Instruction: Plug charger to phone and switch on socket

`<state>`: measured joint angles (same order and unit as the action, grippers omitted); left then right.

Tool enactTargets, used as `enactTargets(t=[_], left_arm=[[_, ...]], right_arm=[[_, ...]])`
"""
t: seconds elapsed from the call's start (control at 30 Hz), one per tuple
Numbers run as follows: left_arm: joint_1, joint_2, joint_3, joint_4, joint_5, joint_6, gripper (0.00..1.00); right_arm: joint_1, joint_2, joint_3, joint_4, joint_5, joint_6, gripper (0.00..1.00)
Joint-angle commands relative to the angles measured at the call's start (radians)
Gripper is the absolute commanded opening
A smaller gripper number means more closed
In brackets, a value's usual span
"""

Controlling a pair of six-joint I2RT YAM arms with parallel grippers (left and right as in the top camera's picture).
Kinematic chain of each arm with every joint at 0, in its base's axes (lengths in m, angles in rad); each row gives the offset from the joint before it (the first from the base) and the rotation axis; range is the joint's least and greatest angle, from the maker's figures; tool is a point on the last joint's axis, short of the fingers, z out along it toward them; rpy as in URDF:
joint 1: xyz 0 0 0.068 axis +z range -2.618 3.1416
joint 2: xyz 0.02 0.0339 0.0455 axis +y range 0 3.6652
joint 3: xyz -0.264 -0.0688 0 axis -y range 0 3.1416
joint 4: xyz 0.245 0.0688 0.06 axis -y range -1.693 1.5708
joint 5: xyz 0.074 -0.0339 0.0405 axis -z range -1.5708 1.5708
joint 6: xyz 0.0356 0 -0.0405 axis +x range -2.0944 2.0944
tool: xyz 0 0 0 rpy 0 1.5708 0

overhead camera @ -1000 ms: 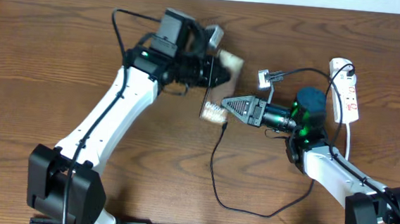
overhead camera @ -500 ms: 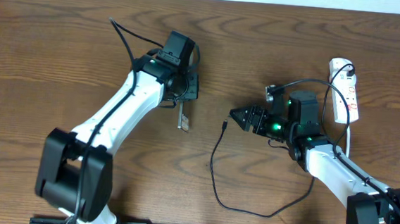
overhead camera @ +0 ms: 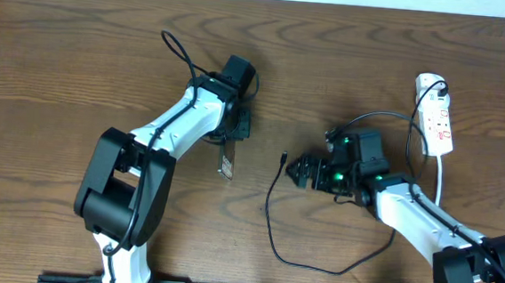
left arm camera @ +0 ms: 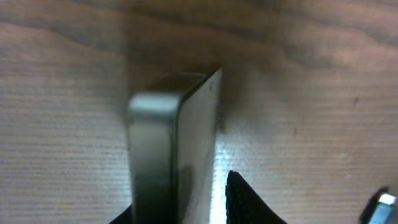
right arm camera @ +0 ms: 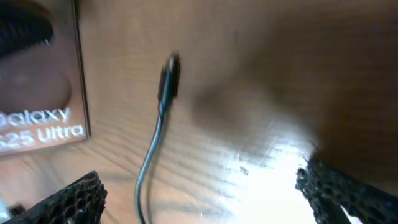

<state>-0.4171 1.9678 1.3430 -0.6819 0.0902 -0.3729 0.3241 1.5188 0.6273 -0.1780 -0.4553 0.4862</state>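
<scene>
Because its tip lies loose on the surface, the charger [overhead camera: 269, 201] is faced by the widely spread right claw [overhead camera: 293, 169], apparently for pickup. Beyond, the phone [overhead camera: 227, 164] is stood on edge at the left claw [overhead camera: 231, 140], whose grip cannot be told. Farthest, the socket [overhead camera: 436, 119] is untouched.

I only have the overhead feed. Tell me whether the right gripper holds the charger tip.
Observer: No. The right wrist view shows the charger tip lying loose on the table ahead of the right gripper, fingers wide apart.
Operator: Check the phone at the left gripper.
Observer: The left wrist view shows the phone on edge, one finger pad beside its face; contact unclear.
Operator: Report which face points at the charger tip.
Observer: The lettered one; the right wrist view reads "Galaxy S25 Ultra".
</scene>
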Motion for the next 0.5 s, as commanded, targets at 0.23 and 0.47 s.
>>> enactTargets(t=[0.23,0.47], left_arm=[[-0.008,0.045,-0.002,-0.055,-0.016,-0.005,0.07],[0.009,0.044,0.016,-0.047,0.014,-0.006,0.07]], right_arm=[[0.143,-0.008,0.28,-0.344,0.24,-0.054,0.99],[0.156,-0.008,0.425,-0.644,0.247,0.047,0.99]])
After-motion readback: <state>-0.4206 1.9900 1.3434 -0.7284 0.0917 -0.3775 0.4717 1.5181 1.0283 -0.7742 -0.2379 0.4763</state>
